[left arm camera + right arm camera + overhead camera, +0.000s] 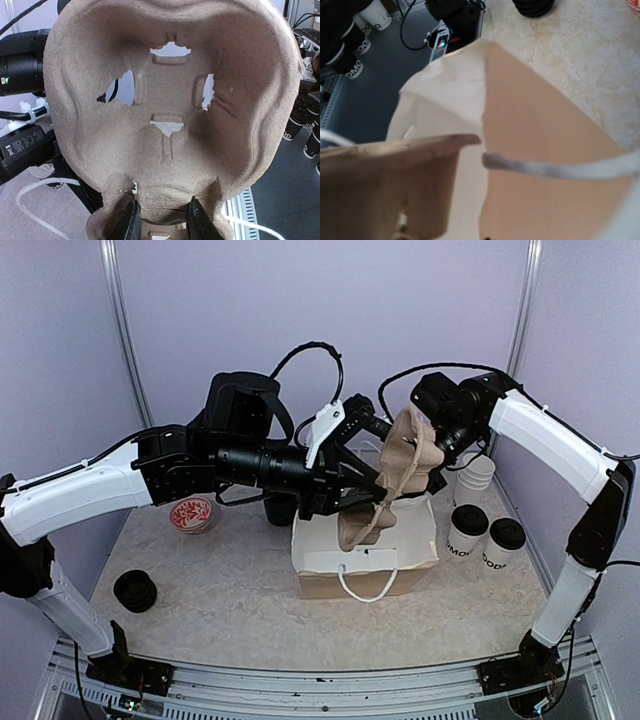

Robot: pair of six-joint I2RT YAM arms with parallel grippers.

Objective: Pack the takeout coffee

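Two takeout coffee cups point(467, 532) point(504, 542), white with black lids, stand on the table at the right; they also show in the left wrist view point(295, 122) and the right wrist view point(350, 65). My left gripper point(162, 223) is shut on the narrow middle of a brown pulp cup carrier point(170, 100), held tilted above the open paper bag point(365, 562). In the top view the carrier point(405, 465) hangs over the bag's mouth. My right gripper point(438, 452) is at the bag's rim, behind the carrier; its fingers are hidden. The right wrist view looks into the bag point(535, 115).
A stack of lidless white cups point(475, 478) stands behind the coffee cups. A red-patterned bowl point(193, 514) and a stack of black lids point(135, 591) lie at the left. A dark mug point(281, 508) stands behind the bag. The bag's white handle point(560, 167) hangs down over its front side.
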